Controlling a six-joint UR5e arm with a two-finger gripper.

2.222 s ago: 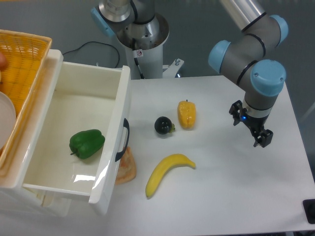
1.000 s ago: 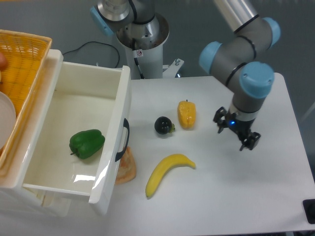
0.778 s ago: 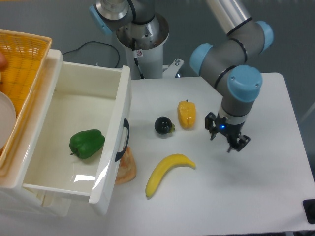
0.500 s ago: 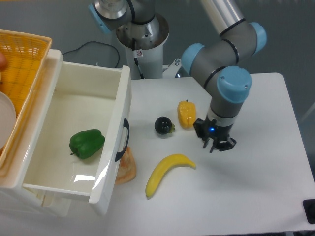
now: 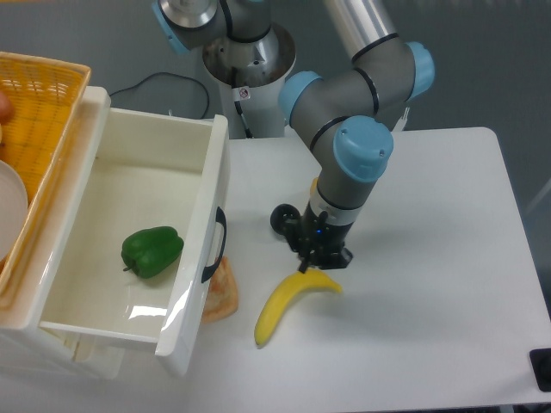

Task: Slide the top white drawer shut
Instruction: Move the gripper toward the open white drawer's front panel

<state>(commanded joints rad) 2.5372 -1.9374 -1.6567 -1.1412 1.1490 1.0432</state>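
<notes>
No brand or legible writing in view; a small round sticker (image 5: pixel 244 93) with a red mark sits on the robot's base column (image 5: pixel 250 60), too small to read.

The top white drawer (image 5: pixel 129 249) stands pulled out at the left of the frame, over the left edge of the white worktop (image 5: pixel 430 327). Its black curved handle (image 5: pixel 213 244) faces right, toward the worktop. Inside the drawer: one green bell pepper (image 5: pixel 151 250), lying on the drawer floor near the middle. A pale highlight shows on the glossy floor toward the front corner.

Behind and left of the drawer is a yellow woven basket (image 5: pixel 43 112); a white rounded object (image 5: pixel 9 206) is partly visible at its lower left edge, cut off by the frame.

An orange-tan wedge (image 5: pixel 220 291) lies on the worktop right beside the drawer front, below the handle. A banana (image 5: pixel 291 301) lies to the right of it. A dark round fruit (image 5: pixel 282 217) sits further back, partly hidden by the arm.

The gripper (image 5: pixel 323 261) points downward just above the upper end of the banana, between the dark fruit and the banana. The fingers are small and dark from this view; cannot tell whether they are parted or together. Nothing visibly held. The gripper is well apart from the drawer handle.

A black cable (image 5: pixel 164 82) runs behind the drawer toward the base.
</notes>
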